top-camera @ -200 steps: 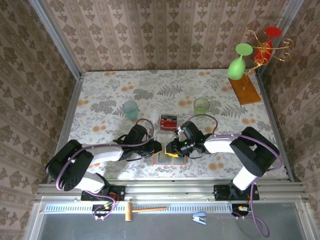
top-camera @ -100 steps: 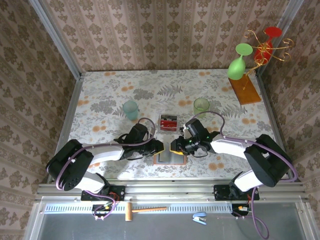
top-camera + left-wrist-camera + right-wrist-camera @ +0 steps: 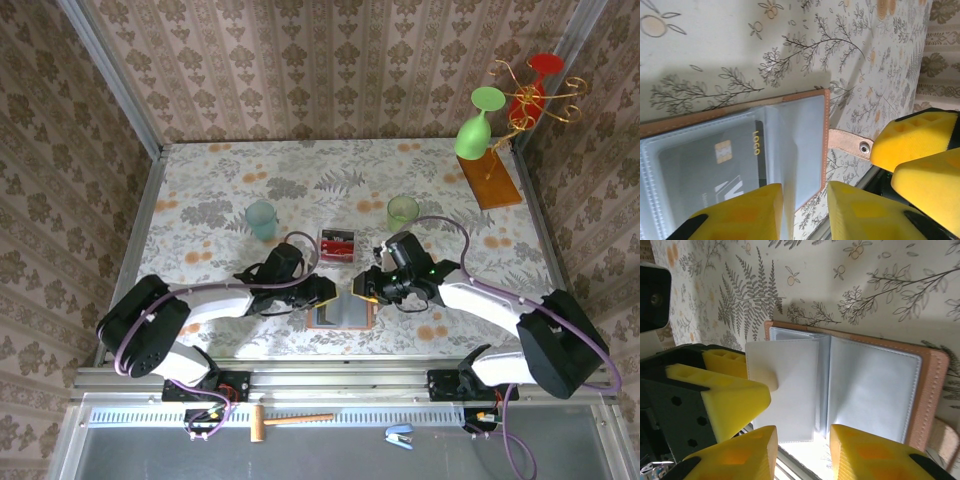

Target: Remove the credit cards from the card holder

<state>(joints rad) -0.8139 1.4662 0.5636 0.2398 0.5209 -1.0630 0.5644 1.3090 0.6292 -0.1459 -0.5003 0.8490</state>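
A: Where is the card holder point(image 3: 342, 313)?
B: Lying open on the table point(image 3: 200, 180), near the front edge, between the two grippers. Its clear sleeves face up, and a dark card point(image 3: 710, 165) sits inside one of them.
A: So the job isn't finished?
B: I'd judge not. That card at least has to come out. What look like red cards point(image 3: 340, 243) lie in a small clear box point(image 3: 321, 245) just behind the holder. The sleeves under the right wrist look empty.
A: And the grippers?
B: The left gripper point(image 3: 804, 192) has its yellow fingers apart over the holder's edge, clamping nothing. The right gripper point(image 3: 802, 432) is likewise parted above the sleeves, empty.
A: The surroundings?
B: A floral table covering, with a teal cup point(image 3: 261, 219) and a green cup point(image 3: 403, 211) farther back. A wooden stand point(image 3: 490, 175) with a green and a red glass is in the far right corner — patterned wallpaper point(image 3: 330, 60) all round. A hammer point(image 3: 288, 420) and a stapler point(image 3: 399, 434) lie on the ledge by the arm bases.
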